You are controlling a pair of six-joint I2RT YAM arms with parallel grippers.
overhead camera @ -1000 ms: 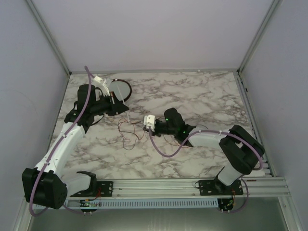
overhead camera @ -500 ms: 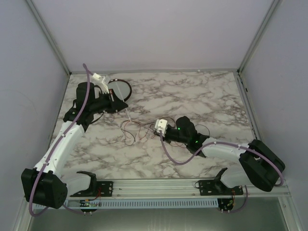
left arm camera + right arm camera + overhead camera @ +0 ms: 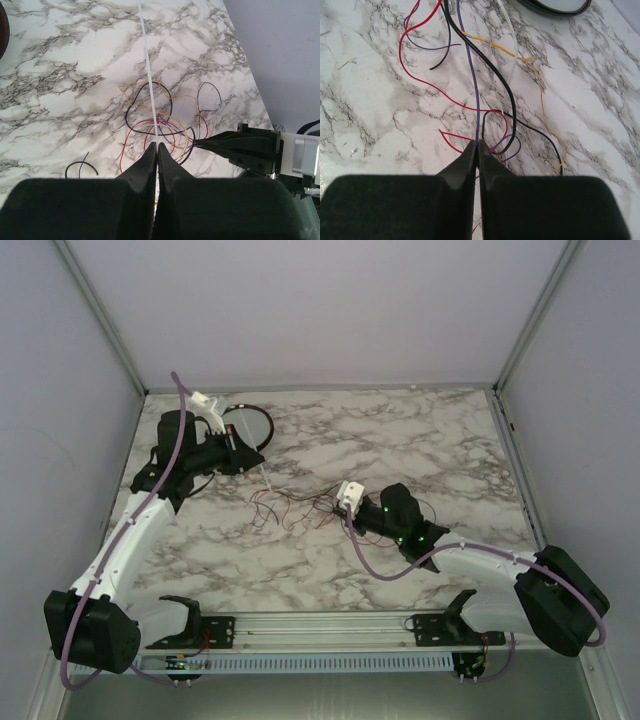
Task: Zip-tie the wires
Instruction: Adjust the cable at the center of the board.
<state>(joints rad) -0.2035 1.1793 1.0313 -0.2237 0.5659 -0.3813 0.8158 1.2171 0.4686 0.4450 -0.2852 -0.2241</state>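
Centrally, wires (image 3: 290, 506) sprawled (apart from dark-rimmed dish (image 3: 269, 422)), left tool (image 3: 156, 146) pinching zip tie (image 3: 146, 65), right tool (image 3: 477, 144) pinching wires

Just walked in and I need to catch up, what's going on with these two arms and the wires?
Two robot arms are working on a loose tangle of wires on the marble table. The left pincer is shut on a thin white zip tie that points straight out over the tangle. The right pincer is shut on a purple wire from that tangle. The tie is not yet looped around the wires.
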